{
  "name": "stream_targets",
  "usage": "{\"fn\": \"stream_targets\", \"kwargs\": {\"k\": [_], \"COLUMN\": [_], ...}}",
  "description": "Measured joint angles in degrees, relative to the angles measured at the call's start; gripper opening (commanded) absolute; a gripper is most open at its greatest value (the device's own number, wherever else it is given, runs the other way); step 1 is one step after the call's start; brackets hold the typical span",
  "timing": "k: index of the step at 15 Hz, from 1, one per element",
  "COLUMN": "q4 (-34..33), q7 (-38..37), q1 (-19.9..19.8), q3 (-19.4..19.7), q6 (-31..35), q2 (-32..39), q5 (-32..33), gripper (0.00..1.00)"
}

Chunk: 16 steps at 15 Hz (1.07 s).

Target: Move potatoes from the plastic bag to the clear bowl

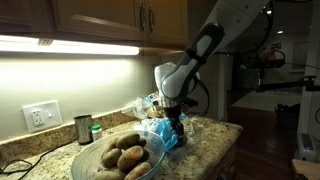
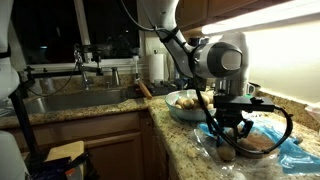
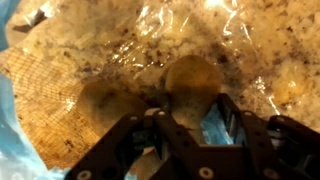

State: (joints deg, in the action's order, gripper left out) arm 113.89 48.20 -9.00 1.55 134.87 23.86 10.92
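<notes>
The pincer (image 3: pixel 192 108) is pinching one brown, rough-skinned potato (image 3: pixel 192 80) inside the crinkled plastic bag (image 1: pixel 158 133) on the counter (image 1: pixel 215 130). Its rounded skin could slip free on the lift, or the film could snag and drag along. In an exterior view, the clear bowl (image 1: pixel 80 158), holding other potatoes (image 1: pixel 122 157), waits at eight o'clock from the bag.

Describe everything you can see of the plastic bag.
The plastic bag is crinkled clear film with blue parts, glossy under the light. It lies crumpled on the granite counter beside the clear bowl. The hand is down in its folds, closed on a potato.
</notes>
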Motion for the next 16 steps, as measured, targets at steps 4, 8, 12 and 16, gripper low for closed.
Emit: {"fn": "stream_targets", "kwargs": {"k": [4,8,12,16], "q4": [-0.01,-0.02,-0.02,-0.01], "q7": [-1.09,-2.42,-4.92,-7.34], "q1": [0.04,0.07,0.29,0.48], "q3": [0.52,0.78,1.38,1.97], "q6": [-0.04,-0.1,-0.48,-0.76], "q2": [-0.01,-0.02,-0.07,-0.67], "q5": [1.32,2.37,4.56,6.29], "gripper": [0.25,0.25,0.25,0.25]}}
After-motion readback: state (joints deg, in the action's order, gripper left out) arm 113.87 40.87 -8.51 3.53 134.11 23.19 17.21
